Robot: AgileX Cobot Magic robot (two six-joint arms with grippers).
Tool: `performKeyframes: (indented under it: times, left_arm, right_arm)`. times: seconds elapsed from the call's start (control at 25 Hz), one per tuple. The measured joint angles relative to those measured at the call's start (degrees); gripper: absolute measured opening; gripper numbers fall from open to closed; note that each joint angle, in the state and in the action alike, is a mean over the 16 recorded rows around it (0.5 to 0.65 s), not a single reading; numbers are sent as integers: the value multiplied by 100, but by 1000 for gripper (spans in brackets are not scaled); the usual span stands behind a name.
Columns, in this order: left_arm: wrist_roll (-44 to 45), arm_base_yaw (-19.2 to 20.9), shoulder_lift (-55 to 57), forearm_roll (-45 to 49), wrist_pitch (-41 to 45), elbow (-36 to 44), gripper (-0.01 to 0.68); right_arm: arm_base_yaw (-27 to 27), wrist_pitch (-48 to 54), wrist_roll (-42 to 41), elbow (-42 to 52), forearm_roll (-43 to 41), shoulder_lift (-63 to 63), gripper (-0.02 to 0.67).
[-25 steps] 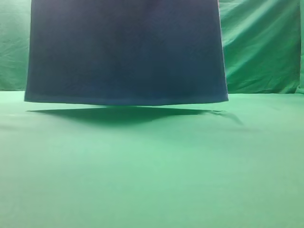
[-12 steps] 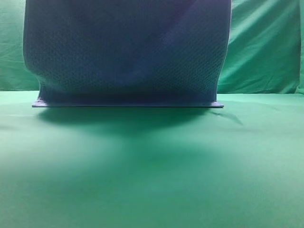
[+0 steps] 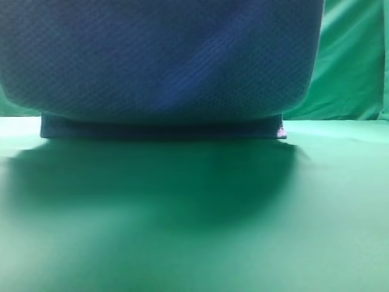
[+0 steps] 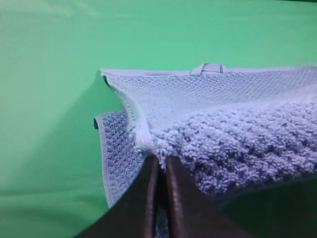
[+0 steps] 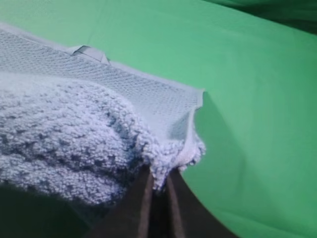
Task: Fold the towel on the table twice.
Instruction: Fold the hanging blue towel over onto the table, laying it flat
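Observation:
The blue-grey waffle-weave towel hangs close to the exterior camera and fills the upper half of that view; its lower edge rests on the green table at the far side. My left gripper is shut on the towel's left corner, with the pale hem pinched between the dark fingers. Shut on the opposite corner is my right gripper. A small tag loop shows on the far hem, also seen from the right wrist. Neither gripper shows in the exterior view.
A wrinkled green backdrop curtain hangs behind the table. The towel casts a broad shadow on the table in front of its resting edge.
The held upper part of the towel has come toward the camera and bulged out over its lower edge, which went from hanging just above the table to lying on it.

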Motion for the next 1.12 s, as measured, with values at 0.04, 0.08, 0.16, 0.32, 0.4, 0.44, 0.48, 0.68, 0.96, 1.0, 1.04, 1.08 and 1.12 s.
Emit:
performKeyframes:
  times: [0.04,0.08,0.16,0.32,0.4,0.44,0.48,0.68,0.96,1.0,1.04,1.08,1.12]
  left_arm:
    - [0,0,-160,-12,-18,216,0]
    - [0,0,-322,-26,-34,434,0]
    - [-2,-1,-647,-65,-65,877,0]
    - [-5,-2,-1318,-201,-107,1760,0]
    - [-6,-3,-1645,-299,-90,2178,0]
    - [-6,-3,-1802,-353,-69,2376,0]
    - [-6,-4,-1955,-410,-43,2565,0]
    - [-6,-7,-2624,-689,158,3336,0]
    - [-2,-11,-3148,-970,368,3850,0]
    - [-2,-11,-3164,-992,362,3880,0]
    - [-2,-11,-3163,-1010,344,3898,0]
    - [-2,-11,-3140,-1024,312,3907,0]
    - [-2,-11,-3098,-1035,270,3905,0]
  right_arm:
    - [60,-86,72,296,6,-175,0]
    - [122,-170,149,589,10,-348,0]
    - [250,-331,310,1151,20,-679,0]
    - [502,-577,631,2165,49,-1299,0]
    - [617,-661,776,2606,72,-1582,0]
    - [672,-690,842,2807,88,-1717,0]
    - [723,-709,905,2999,108,-1850,0]
    - [903,-721,1164,3778,277,-2460,0]
    - [964,-667,1314,4404,534,-3018,0]
    - [965,-673,1319,4454,550,-3053,0]
    - [966,-685,1321,4497,558,-3076,0]
    - [966,-705,1323,4533,558,-3082,0]
    - [965,-731,1325,4562,550,-3074,0]
